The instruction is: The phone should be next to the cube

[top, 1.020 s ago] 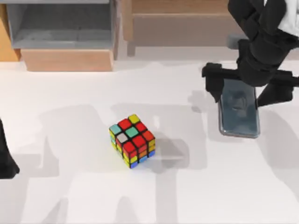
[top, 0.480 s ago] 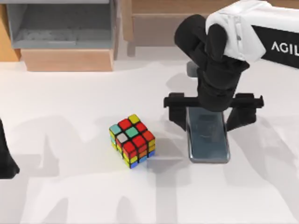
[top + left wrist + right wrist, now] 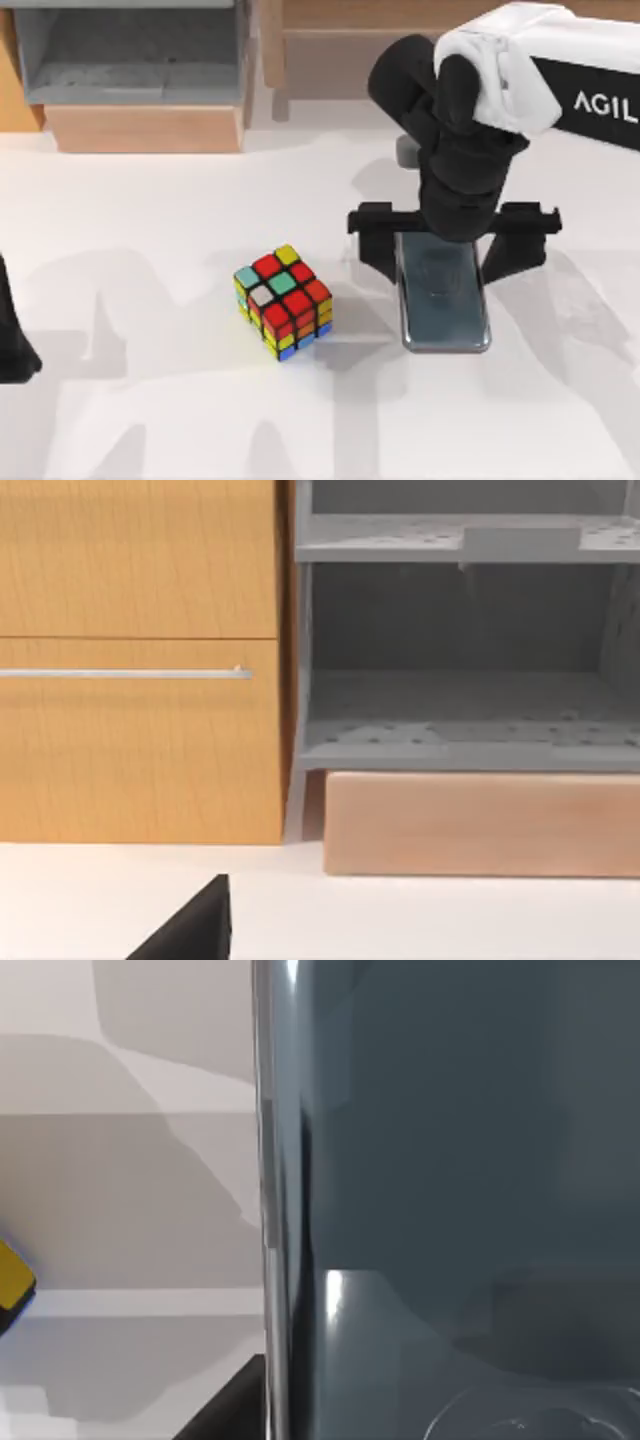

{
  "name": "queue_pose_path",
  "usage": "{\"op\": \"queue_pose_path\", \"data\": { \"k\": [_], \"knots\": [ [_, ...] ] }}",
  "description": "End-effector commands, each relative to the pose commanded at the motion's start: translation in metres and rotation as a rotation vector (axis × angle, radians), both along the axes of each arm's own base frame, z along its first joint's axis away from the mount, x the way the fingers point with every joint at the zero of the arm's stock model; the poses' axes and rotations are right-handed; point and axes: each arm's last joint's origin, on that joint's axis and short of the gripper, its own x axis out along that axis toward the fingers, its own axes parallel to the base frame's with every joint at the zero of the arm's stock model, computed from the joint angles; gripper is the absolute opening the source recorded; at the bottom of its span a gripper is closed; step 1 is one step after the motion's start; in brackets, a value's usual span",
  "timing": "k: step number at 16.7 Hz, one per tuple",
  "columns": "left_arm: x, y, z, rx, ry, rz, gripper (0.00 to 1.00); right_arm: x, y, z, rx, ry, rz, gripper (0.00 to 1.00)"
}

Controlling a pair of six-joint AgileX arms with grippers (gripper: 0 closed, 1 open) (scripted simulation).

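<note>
left arm (image 3: 14, 340) sits parked at the table's left edge, black bulk only, can't tell its finger state. moving right: the cube (image 3: 283, 301) stands on the white table (image 3: 150, 400), untouched, same spot as 1 s ago. next over, the right gripper (image 3: 455, 245) hangs above the phone (image 3: 443, 305), fingers spread wide — one dark finger on the cube side of the phone, the other on the far side, both up against its long edges, so it looks clamped. the phone appears to lie flat on the table between the fingers, its near end sticking out past them; the wrist cam shows its dark glass and silvery edge (image 3: 270, 1210) up close, w/ a yellow corner of the cube (image 3: 12, 1278) off to the side. what changed: 1 s ago the phone was well apart from the cube toward the table's right; by half a sec ago it had come most of the way over, and since then it has barely shifted. now a narrow strip of table separates the two — my read, placement isn't done yet and the arm still needs to let go and back off w/o nudging it.
</note>
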Motion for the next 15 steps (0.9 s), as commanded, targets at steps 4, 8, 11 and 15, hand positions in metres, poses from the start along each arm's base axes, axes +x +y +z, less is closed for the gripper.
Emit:
{"op": "queue_pose_path", "data": {
  "k": [4, 8, 11, 15],
  "knots": [
    [0.000, 0.000, 0.000, 0.000, 0.000, 0.000, 1.00, -0.001, 0.000, 0.008, 0.012, -0.021, -0.017, 0.00],
    [0.000, 0.000, 0.000, 0.000, 0.000, 0.000, 1.00, -0.003, -0.001, 0.026, 0.038, -0.067, -0.045, 0.00],
    [0.000, 0.000, 0.000, 0.000, 0.000, 0.000, 1.00, -0.005, -0.002, 0.041, 0.065, -0.111, -0.070, 0.00],
    [0.000, 0.000, 0.000, 0.000, 0.000, 0.000, 1.00, -0.009, -0.005, 0.063, 0.105, -0.175, -0.106, 0.00]
  ]
}}
